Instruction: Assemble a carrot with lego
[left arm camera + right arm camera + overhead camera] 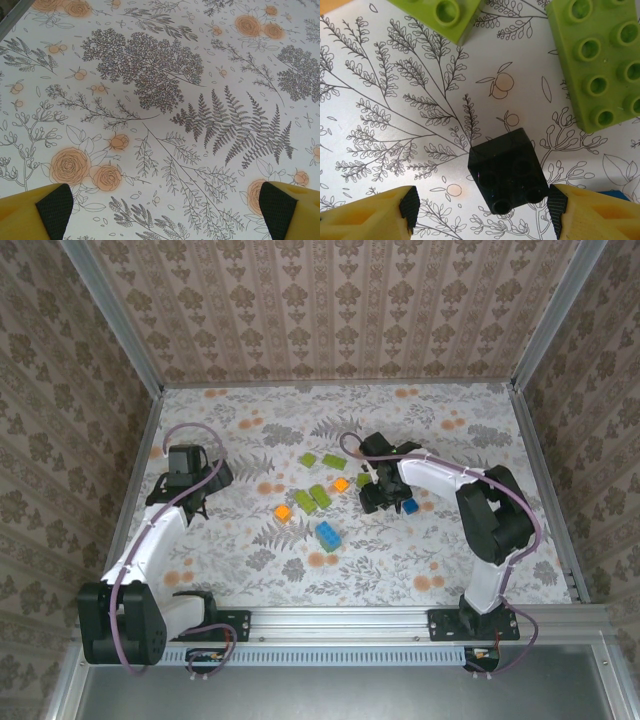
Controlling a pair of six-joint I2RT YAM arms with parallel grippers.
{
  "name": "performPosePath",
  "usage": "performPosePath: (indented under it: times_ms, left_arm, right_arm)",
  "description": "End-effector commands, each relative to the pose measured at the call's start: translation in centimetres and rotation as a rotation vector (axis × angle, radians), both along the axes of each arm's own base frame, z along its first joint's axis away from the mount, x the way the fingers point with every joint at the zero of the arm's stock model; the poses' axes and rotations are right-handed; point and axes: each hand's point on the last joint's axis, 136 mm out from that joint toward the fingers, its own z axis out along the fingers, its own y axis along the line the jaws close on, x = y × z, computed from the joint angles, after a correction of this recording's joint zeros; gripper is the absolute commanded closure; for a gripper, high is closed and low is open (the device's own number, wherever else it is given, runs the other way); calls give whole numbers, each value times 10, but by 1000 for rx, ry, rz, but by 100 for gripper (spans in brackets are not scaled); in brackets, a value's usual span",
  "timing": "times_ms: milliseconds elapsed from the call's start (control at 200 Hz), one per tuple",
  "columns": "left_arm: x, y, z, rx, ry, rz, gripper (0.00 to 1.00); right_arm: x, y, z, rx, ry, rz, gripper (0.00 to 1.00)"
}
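Midway between near and far, left side of the surface [420, 570]: left tool [167, 210] hangs over bare floral print, fingers spread wide, nothing between them.

Lego bricks [320, 502] lie loose around the middle; no joined carrot can be made out.
- Nearest: blue brick [327, 535], long axis slanting from far-left to near-right.
- Behind it, an orange brick [283, 511], then a lime pair [312, 499] side by side, long axes parallel and slanted.
- A second orange brick [341, 484] lies just beyond the pair.

Right of centre: right tool [482, 207] is down at the surface, fingers standing apart either side of a black brick [507, 170]. The brick rests on the surface, turned slightly askew to the fingers. One pad [555, 205] is touching it or nearly so; the other is well clear. Not gripped.

A small blue brick [410, 506] sits just beside that tool, toward the right edge.

Beyond the black brick: large lime brick [600, 60], studs up, long axis running away from the tool.

Farthest: far lime bricks [320, 461], toward the far edge.
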Motion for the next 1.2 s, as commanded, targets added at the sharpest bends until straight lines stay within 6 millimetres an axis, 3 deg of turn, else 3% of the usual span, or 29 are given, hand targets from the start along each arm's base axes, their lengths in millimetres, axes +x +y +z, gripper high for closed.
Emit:
performPosePath:
  times_ms: [0, 215, 850, 1005, 1195]
  left_arm:
    - [6, -3, 12, 6, -23, -19, 1]
    - [7, -4, 12, 5, -22, -23, 1]
    - [7, -5, 12, 10, -21, -25, 1]
    - [7, -5, 12, 11, -20, -28, 1]
    - [6, -5, 11, 10, -18, -28, 1]
  right_arm:
    - [3, -4, -6, -20, 12, 7, 29]
    - [5, -5, -12, -22, 25, 3, 30]
    - [9, 1, -13, -1, 28, 11, 57]
    - [6, 3, -10, 19, 33, 10, 64]
    - [-8, 10, 4, 38, 32, 24, 65]
